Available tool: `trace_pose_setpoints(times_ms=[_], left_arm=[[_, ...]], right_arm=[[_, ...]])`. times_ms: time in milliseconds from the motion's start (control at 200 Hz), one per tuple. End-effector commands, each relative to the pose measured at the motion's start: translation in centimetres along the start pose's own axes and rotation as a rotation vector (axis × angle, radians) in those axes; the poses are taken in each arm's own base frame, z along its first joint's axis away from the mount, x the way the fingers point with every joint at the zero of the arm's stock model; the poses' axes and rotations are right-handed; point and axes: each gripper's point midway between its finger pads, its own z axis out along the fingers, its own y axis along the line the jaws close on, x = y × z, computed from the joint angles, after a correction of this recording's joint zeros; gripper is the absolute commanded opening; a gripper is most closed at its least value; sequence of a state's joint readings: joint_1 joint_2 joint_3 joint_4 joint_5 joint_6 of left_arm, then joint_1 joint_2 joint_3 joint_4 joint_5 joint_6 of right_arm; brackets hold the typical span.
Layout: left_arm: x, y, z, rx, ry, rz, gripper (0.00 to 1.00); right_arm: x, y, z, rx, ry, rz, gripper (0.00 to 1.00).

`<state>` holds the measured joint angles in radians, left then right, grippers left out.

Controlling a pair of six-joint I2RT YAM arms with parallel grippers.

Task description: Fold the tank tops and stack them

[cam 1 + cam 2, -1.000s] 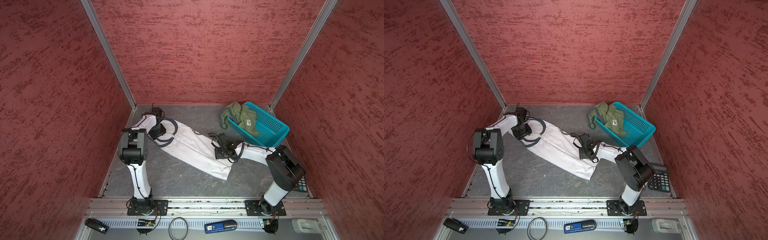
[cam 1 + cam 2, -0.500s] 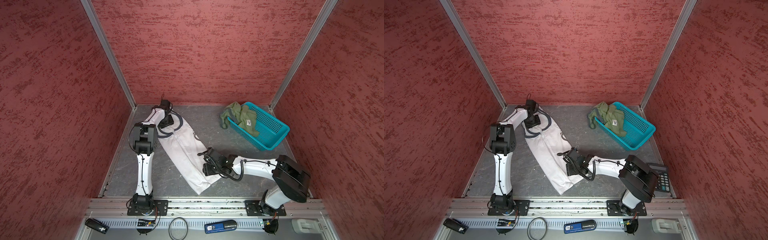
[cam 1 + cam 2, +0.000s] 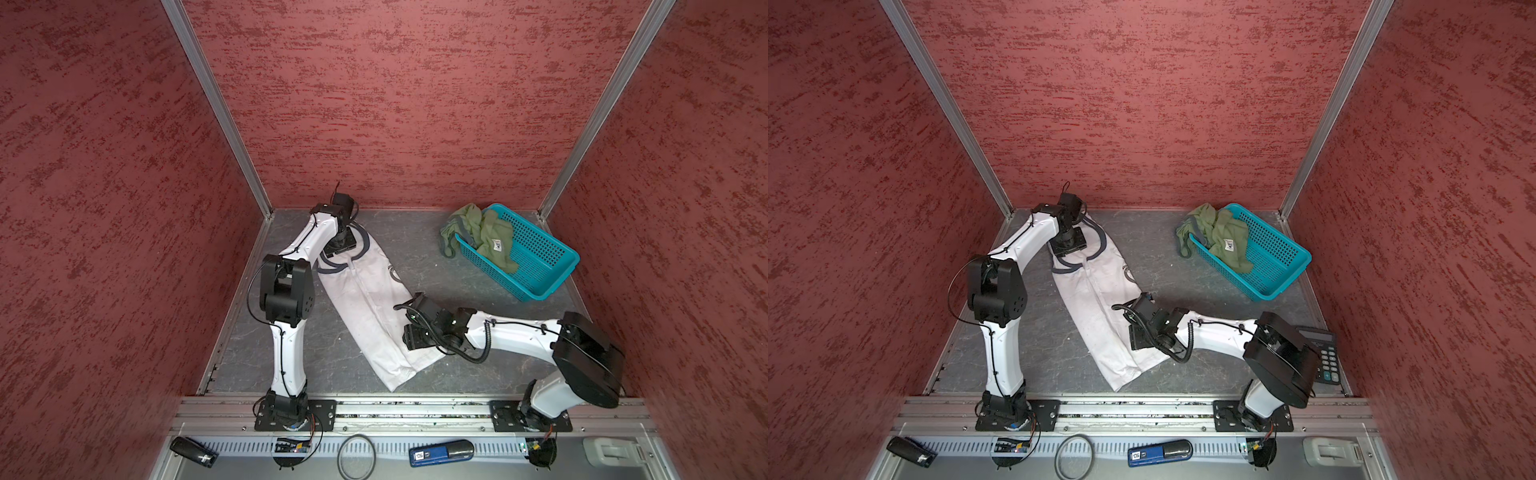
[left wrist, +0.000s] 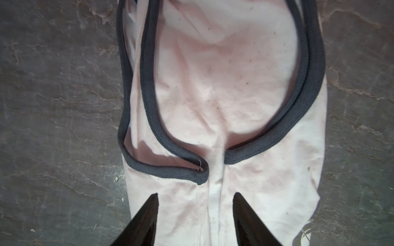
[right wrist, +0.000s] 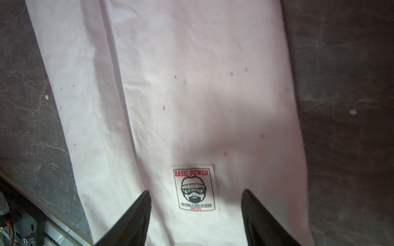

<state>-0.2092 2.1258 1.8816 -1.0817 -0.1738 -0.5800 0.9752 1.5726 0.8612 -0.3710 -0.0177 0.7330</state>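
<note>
A grey counter (image 3: 457, 266) is sitting between red walls, with two white robot arms reaching over it. A white tank top (image 3: 365, 307) is lying on it as a long narrow strip, folded lengthwise, running from the far left toward the near middle. A teal basket (image 3: 540, 266) is standing at the far right, and a crumpled green tank top (image 3: 490, 237) is spilling over its rim. The left gripper (image 4: 195, 193) is poised over the white top's armhole end, jaws about half apart and pinching nothing. The right gripper (image 5: 195, 190) is hanging near the hem end, jaws wide and likewise empty. The cloth is looking light, limp and likely to slide, so gripping both layers at the two ends is probably the way to keep the fold. The left wrist view is showing the dark trim (image 4: 149, 85) up close. The right wrist view is showing a small sewn label (image 5: 195, 183) reading BASIC POWER. Only a top view is catching a calculator (image 3: 1323, 353) behind the right arm.
</note>
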Motion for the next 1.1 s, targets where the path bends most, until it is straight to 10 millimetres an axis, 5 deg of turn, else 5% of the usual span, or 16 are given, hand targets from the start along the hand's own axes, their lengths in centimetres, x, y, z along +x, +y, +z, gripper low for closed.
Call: trace_pose_setpoints(times_ms=[0, 436, 721, 937, 1097], left_arm=[[1.6, 0.1, 2.2, -0.043, 0.046, -0.032, 0.53], [3.0, -0.7, 5.9, -0.059, 0.107, -0.031, 0.4], [3.0, -1.6, 6.8, -0.03, 0.115, -0.032, 0.18], [2.3, -2.7, 5.9, 0.013, 0.087, -0.034, 0.03], [1.3, -3.2, 3.6, 0.039, 0.011, -0.046, 0.01]], right_arm=[[-0.7, -0.2, -0.4, 0.019, -0.035, 0.007, 0.69], [0.3, -1.3, 0.2, 0.036, -0.026, 0.017, 0.69], [0.2, -1.5, 0.2, 0.043, -0.03, 0.019, 0.69], [0.3, -1.7, 0.2, 0.05, -0.03, 0.019, 0.69], [0.4, -1.9, 0.3, 0.054, -0.025, 0.02, 0.69]])
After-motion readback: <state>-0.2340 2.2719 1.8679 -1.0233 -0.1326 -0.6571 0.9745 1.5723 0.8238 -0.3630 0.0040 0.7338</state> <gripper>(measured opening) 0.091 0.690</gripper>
